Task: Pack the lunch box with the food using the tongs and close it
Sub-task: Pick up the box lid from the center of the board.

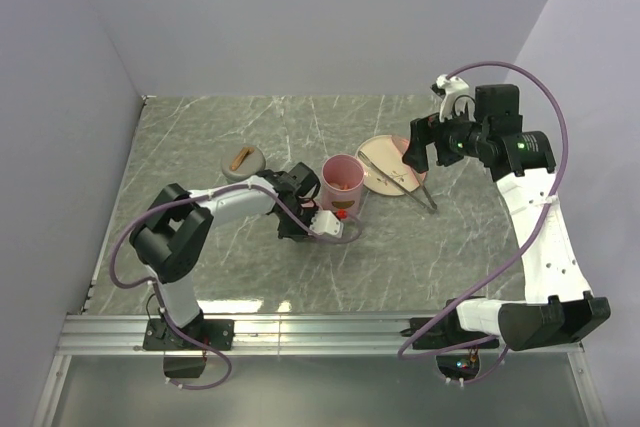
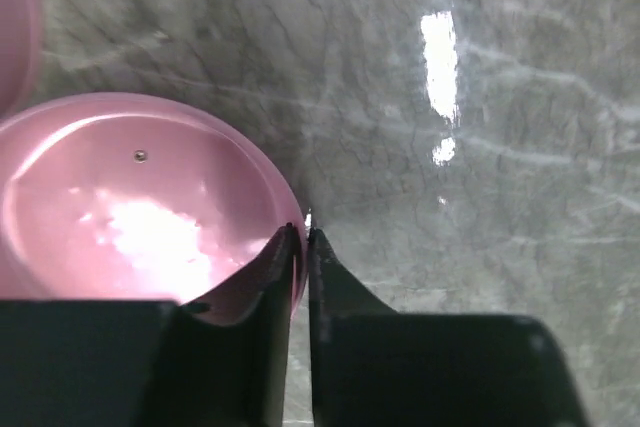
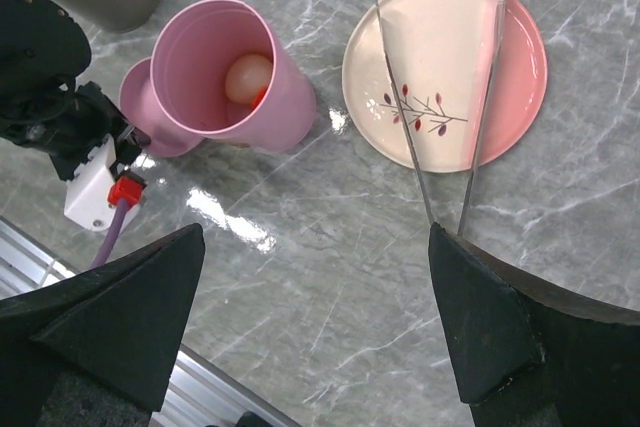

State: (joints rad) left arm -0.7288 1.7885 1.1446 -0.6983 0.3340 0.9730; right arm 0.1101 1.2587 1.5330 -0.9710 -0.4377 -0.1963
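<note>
The pink lunch box (image 1: 342,187) (image 3: 285,107) stands upright and uncovered beside the plate (image 1: 378,153) (image 3: 445,67). Inside it lie a pale round piece (image 3: 247,77) and a reddish bit of food (image 3: 259,98). The grey tongs (image 1: 412,183) (image 3: 400,117) lie across the plate, their joined end off its rim. My left gripper (image 1: 312,205) (image 2: 301,232) is shut on the thin rim of a smaller round pink piece (image 2: 130,207) (image 3: 150,122) at the lunch box's foot. My right gripper (image 1: 415,152) (image 3: 315,237) hangs wide open above the tongs' joined end, holding nothing.
A round greyish canister (image 1: 252,159) with a brown piece on top stands left of the lunch box, behind the left arm. The plate carries no food. The table's metal front rail (image 3: 60,267) runs some way in front of the left gripper.
</note>
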